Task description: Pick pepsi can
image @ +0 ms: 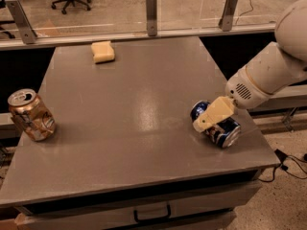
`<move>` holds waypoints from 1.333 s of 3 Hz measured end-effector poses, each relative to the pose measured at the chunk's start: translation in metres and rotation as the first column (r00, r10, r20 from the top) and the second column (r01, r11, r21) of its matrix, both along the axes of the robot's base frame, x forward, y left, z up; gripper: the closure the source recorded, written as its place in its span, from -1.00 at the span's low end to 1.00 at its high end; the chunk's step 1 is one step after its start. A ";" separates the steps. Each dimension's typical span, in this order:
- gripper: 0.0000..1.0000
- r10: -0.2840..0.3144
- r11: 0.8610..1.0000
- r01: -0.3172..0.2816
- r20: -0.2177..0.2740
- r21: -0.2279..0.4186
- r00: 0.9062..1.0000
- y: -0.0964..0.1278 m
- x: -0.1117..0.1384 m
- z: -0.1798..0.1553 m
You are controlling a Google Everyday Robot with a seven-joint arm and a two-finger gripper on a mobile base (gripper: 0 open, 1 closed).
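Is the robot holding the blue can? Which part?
Cannot tell. The end effector sits over the middle of the pepsi can, which lies on the table.

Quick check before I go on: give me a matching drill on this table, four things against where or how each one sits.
Things
1. pepsi can
2. dented gold-brown can
3. yellow sponge
4. pincer

Places or states
A. on the far side of the table
B. down at the pepsi can, reaching in from the right
C. lying on its side near the right front corner
D. standing near the left edge

Pairs: 1-C, 2-D, 3-A, 4-B
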State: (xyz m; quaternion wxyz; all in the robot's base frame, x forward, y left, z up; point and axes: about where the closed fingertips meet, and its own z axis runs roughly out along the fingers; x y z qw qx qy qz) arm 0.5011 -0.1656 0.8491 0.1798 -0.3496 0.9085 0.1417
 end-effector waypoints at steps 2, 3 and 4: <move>0.40 -0.001 1.000 0.001 0.011 0.013 1.000 0.006 0.008 0.002; 0.87 0.076 0.996 -0.079 0.068 0.032 0.995 0.021 0.020 0.021; 1.00 0.198 0.974 -0.214 0.174 0.079 0.965 0.045 0.043 0.061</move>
